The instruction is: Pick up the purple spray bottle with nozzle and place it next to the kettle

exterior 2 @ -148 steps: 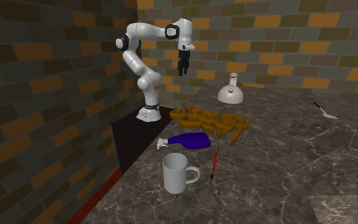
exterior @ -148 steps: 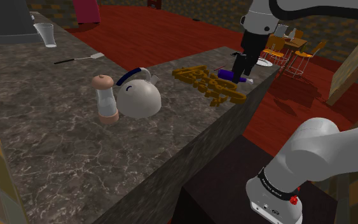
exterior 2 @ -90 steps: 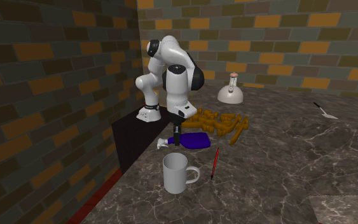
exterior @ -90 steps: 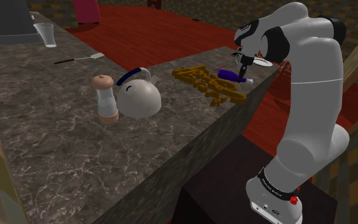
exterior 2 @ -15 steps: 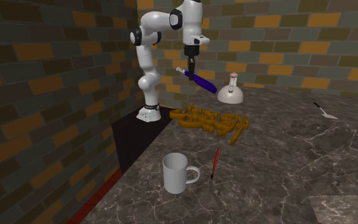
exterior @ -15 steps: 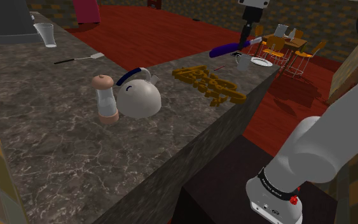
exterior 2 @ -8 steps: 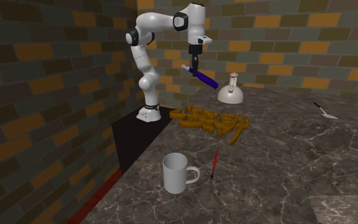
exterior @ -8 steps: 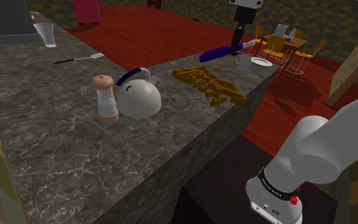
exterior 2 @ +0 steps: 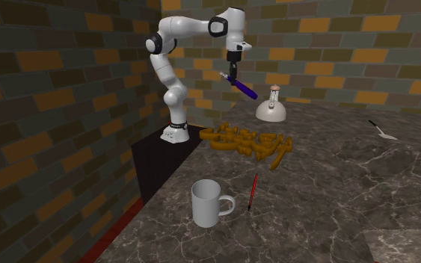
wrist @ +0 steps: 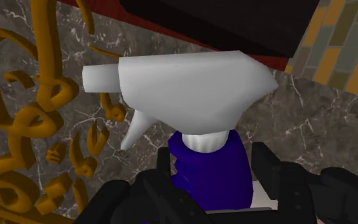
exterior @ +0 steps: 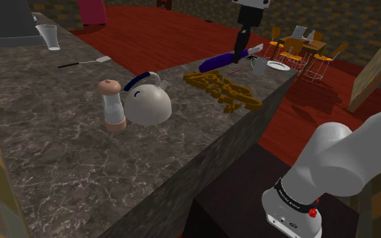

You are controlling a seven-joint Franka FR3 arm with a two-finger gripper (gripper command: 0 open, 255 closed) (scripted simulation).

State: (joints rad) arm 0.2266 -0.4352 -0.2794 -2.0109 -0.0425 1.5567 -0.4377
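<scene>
– While the shoulder view looks along the counter (exterior: 60,155), what does the gripper (exterior: 239,54) hold?
– Its jaws pinch the spray bottle (exterior: 217,62) near the neck, up in the air over the counter's far end. The purple body slants down toward the kettle (exterior: 147,101), and the white nozzle end points toward the mug (exterior: 258,65) at the far corner.
– And the kettle?
– It stands about mid-counter, well apart from the bottle, with a grinder (exterior: 113,105) just beside it. A gold rack (exterior: 224,89) lies between kettle and mug, along the edge nearest the stand (exterior: 229,193).
– What about the second exterior view?
– The gripper (exterior 2: 231,75) points down and the bottle (exterior 2: 244,90) hangs tilted from it, higher than the kettle (exterior 2: 272,110) and to that view's left of it. The kettle sits by the counter's back edge, near the brick wall. The rack (exterior 2: 250,142) lies below the bottle, near the edge by the stand. The mug (exterior 2: 210,203) stands near the front corner, with a red pen (exterior 2: 253,193) just beside it.
– Does the wrist view confirm the grip?
– Yes. Both black fingers (wrist: 269,172) clasp the purple neck just under the white sprayer head, with the trigger hanging free. Beyond the bottle (wrist: 190,86), the gold rack (wrist: 18,114) lies on the marbled counter.
</scene>
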